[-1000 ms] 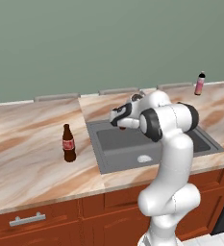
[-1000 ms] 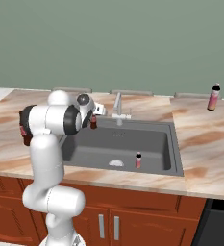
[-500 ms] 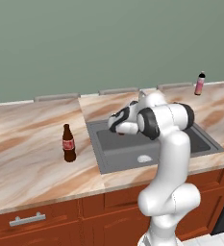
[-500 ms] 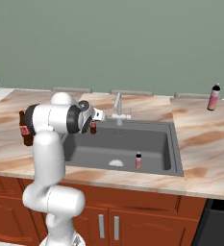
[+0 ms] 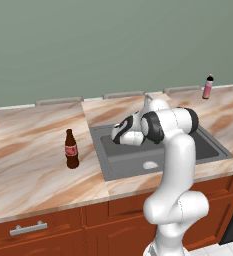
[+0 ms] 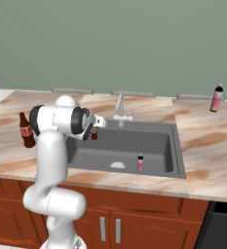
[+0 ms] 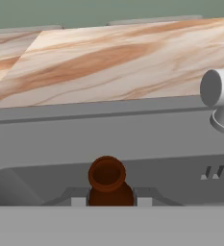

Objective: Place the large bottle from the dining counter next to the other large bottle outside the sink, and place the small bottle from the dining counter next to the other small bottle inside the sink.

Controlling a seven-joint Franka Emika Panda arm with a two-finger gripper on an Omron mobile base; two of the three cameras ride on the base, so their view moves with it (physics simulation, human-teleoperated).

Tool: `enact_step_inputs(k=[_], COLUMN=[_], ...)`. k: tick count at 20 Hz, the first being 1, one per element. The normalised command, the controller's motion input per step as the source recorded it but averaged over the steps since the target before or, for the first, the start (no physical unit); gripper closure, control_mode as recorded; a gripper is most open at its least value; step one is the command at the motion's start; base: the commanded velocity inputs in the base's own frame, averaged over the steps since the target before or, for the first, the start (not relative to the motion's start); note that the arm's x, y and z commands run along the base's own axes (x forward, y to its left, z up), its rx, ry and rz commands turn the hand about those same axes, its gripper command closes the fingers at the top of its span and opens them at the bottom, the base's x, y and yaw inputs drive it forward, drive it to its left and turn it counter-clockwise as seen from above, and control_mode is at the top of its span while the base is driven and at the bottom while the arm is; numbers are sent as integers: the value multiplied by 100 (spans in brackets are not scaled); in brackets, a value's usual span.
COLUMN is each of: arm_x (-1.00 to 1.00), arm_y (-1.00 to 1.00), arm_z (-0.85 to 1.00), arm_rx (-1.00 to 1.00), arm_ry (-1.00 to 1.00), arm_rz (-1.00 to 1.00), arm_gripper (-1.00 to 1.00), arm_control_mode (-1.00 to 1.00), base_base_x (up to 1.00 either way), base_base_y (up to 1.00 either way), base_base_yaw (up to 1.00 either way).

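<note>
The end effector (image 6: 93, 132) is closed on the small brown bottle (image 6: 94, 133), holding it above the sink (image 6: 179, 160) at its left end. A small pink bottle (image 6: 140, 162) stands inside the sink; the tall brown bottle (image 5: 71, 149) stands on the tabletop (image 5: 28, 160) left of the sink.

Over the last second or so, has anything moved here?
The arm has carried the small brown bottle, clamped in its fingers, almost straight down toward the basin. The tall brown bottle, the little pink bottle in the basin and the gradient bottle have stayed put.
</note>
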Motion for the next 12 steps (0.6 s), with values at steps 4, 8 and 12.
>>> enact_step_inputs(k=[4,8,12], arm_x=[-1,0,0], arm_y=[0,-3,-4], arm_z=[-32,-34,-35], arm_rx=[0,0,0], arm_ry=[-2,-2,0], arm_rz=[0,0,0], arm_gripper=[100,100,100], arm_control_mode=[-100,-100,-100], base_base_x=[0,0,0], base_base_y=[0,0,0], base_base_yaw=[0,0,0])
